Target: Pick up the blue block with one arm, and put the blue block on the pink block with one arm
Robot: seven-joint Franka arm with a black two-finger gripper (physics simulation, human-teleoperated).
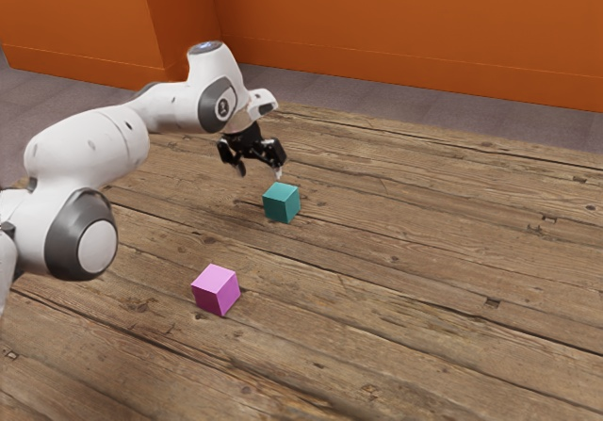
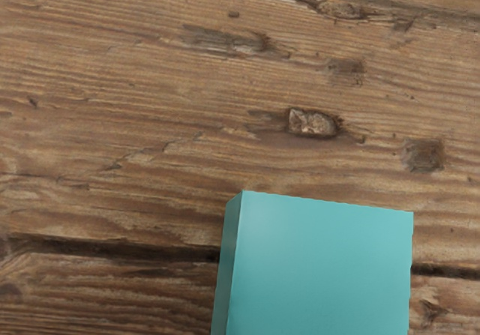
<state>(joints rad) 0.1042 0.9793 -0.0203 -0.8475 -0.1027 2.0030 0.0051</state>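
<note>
There are two cubes on the wooden table (image 1: 443, 251), one teal block (image 1: 282, 202) and one pink block (image 1: 216, 289), and one white arm (image 1: 89, 157) with a single black gripper (image 1: 259, 170). In the exterior view the teal block stands flat on the planks at about 1 o'clock from the pink block, well apart from it. The gripper hangs in the air near the teal block, at about 11 o'clock from it and not touching it. Its two fingers (image 1: 239, 165) are spread, with nothing between them. The arm's base is cut off at the exterior view's left edge. An orange wall (image 1: 396, 16) runs behind the table. In the wrist view the teal block (image 2: 315, 267) is cut off by the frame, so its top face and a sliver of one side show. One pale knot (image 2: 311, 123) sits in the wood near it, apart from it.
</note>
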